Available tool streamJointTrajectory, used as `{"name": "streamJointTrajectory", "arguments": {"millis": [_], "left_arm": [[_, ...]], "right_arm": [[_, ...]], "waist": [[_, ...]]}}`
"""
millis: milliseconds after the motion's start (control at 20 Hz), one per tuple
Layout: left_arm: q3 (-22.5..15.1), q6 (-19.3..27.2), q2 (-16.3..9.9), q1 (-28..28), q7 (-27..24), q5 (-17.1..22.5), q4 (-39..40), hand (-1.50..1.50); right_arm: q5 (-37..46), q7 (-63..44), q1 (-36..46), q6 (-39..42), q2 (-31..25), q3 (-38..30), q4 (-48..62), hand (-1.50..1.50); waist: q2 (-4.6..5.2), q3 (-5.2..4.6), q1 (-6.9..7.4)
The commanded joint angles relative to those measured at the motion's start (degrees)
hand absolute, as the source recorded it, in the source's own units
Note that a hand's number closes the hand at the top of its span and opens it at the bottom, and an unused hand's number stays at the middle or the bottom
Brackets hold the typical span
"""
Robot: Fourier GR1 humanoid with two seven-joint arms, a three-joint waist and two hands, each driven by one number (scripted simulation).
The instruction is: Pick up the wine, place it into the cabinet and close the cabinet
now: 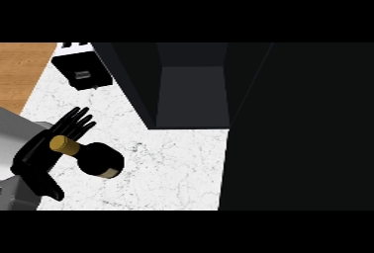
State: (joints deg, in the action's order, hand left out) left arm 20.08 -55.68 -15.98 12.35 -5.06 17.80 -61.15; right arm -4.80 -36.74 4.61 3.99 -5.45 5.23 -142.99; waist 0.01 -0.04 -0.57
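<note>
Your wine bottle (93, 157) stands upright on the white marbled counter (171, 173), its gold-capped neck pointing up beside the left hand (45, 148) and its dark body below it. The cap sits right against the palm; you cannot tell whether it touches. That left hand is spread, fingers straight and fanned upward, thumb reaching down below the bottle, curling round nothing. Beyond the fingertips, up and to the right, the dark cabinet (191, 94) stands open. Above the fingers sits a black box (84, 66).
</note>
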Motion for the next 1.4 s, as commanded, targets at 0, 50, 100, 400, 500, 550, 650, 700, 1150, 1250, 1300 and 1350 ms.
{"name": "streamJointTrajectory", "arguments": {"millis": [0, 50, 100, 400, 500, 550, 650, 700, 1150, 1250, 1300, 1350], "left_arm": [[0.81, -2.88, -3.42, 5.22, -6.64, -5.01, 9.67, -1.50], [-1.09, -1.33, 0.01, 0.49, -5.37, -3.64, 1.89, -1.50], [-1.02, -0.97, -0.10, 1.46, -8.11, -6.40, 5.52, -1.50], [-3.17, 0.42, 1.09, 1.86, -15.33, -11.51, 10.15, -1.50], [-4.58, 0.67, 0.89, 1.16, -16.78, -13.04, 9.71, -1.50], [-4.56, 0.91, 0.15, 1.59, -17.45, -13.65, 10.86, -1.50], [-5.12, -0.05, -0.60, 0.59, -18.96, -13.54, 9.95, -1.50], [-5.91, 0.91, -0.03, -0.46, -19.48, -14.34, 10.32, -1.50], [-8.54, 2.85, 0.38, 3.72, -22.94, -15.98, 17.81, -1.50], [-8.29, 2.60, 1.07, 4.97, -21.05, -13.90, 17.77, -1.50], [-7.62, 2.73, -0.16, 6.80, -22.47, -13.97, 19.68, -1.50], [-7.05, 1.00, -1.11, 6.72, -20.04, -12.21, 20.40, -1.50]], "right_arm": [[-2.41, -3.50, -0.25, -0.80, 0.88, 1.87, -5.50, -1.50], [-3.34, -5.63, -1.26, -1.18, 0.58, 1.44, -9.06, -1.50], [-3.13, -4.42, -4.64, -0.30, 0.76, 2.37, -10.65, -1.50], [-4.63, -5.42, 1.50, -1.28, -0.33, -1.34, -6.04, -1.50], [-3.95, -3.56, 2.70, -1.21, 0.42, -0.88, -4.16, -1.50], [-2.24, -7.80, 0.35, -2.11, 0.64, 2.38, -10.04, -1.50], [-0.92, -5.08, -0.66, -1.81, 1.57, 3.45, -8.13, -1.50], [-3.09, 2.11, -0.24, 1.02, 0.66, -1.02, -0.61, -1.50], [-1.59, -6.55, 1.80, -1.20, 0.08, 2.11, -7.23, -1.50], [-3.72, -2.99, -2.72, 0.14, 0.35, 0.63, -7.91, -1.50], [0.06, 0.94, -3.26, 0.18, 1.98, 3.59, -4.71, -1.50], [-0.35, -4.08, -0.81, -0.68, 0.76, 3.21, -7.17, -1.50]], "waist": [[0.12, -0.04, -0.26], [-0.09, 0.01, 0.14], [-0.03, -0.01, -0.28], [0.10, -0.04, -0.13], [0.07, -0.02, 0.09], [-0.01, -0.06, -0.31], [-0.05, -0.03, -0.04], [0.04, 0.03, 0.30], [-0.02, -0.04, -0.07], [-0.06, 0.02, -0.33], [0.05, 0.00, -0.30], [-0.02, -0.02, -0.13]]}}
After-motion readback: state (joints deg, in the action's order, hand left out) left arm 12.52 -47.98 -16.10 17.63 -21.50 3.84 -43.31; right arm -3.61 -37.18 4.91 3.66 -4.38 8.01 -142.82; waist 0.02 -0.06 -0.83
